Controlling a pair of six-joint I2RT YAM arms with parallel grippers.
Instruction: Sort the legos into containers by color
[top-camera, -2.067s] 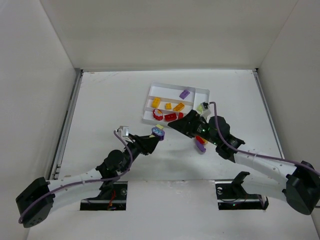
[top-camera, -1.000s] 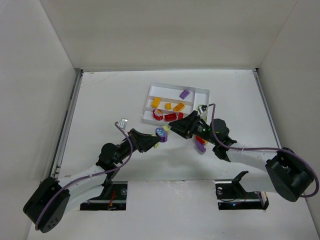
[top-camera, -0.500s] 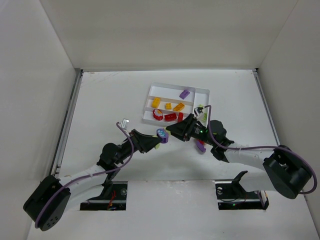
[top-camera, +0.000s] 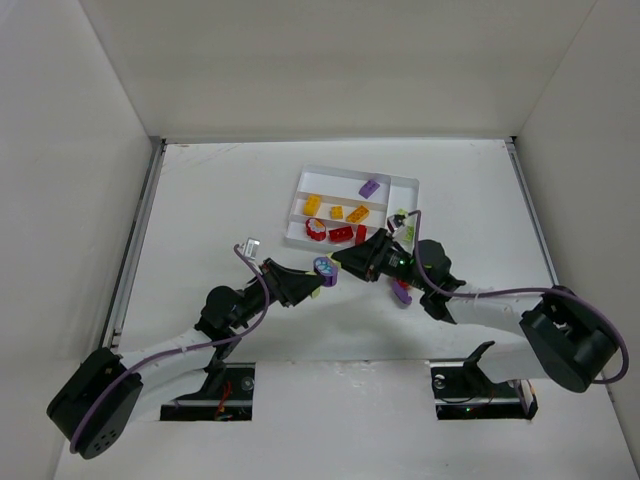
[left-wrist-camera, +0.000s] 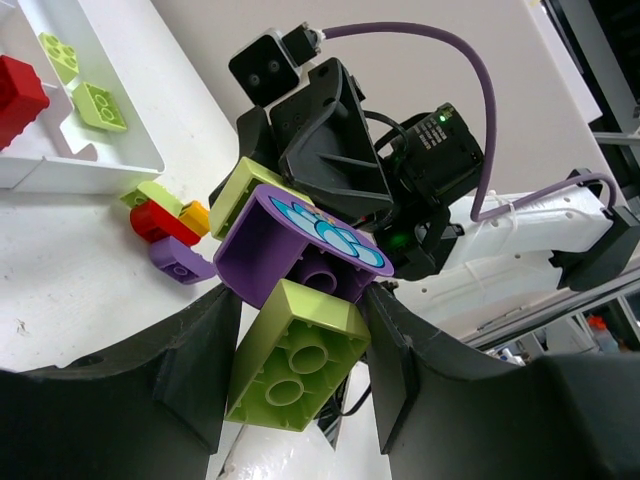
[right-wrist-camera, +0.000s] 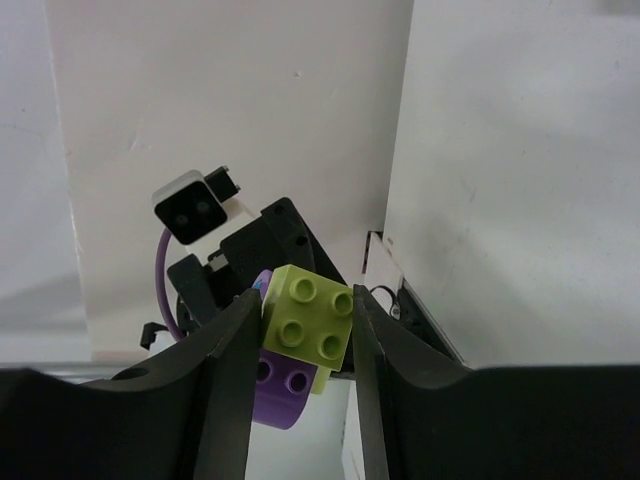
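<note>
Both arms meet mid-frame in the overhead view, just below the white tray (top-camera: 335, 181). We've got the left gripper (left-wrist-camera: 297, 345) with its jaws clamped tight on the lower lime brick (left-wrist-camera: 290, 378), which is stuck to a purple piece (left-wrist-camera: 270, 255) with a printed top. The right gripper (right-wrist-camera: 305, 345) comes at the same clump from the other end, jaws snug against both sides of a square lime brick (right-wrist-camera: 313, 322). A little pile of loose bricks (left-wrist-camera: 165, 215) sits on the surface (top-camera: 200, 200), left of centre in the left wrist view, just beside the tray.
</note>
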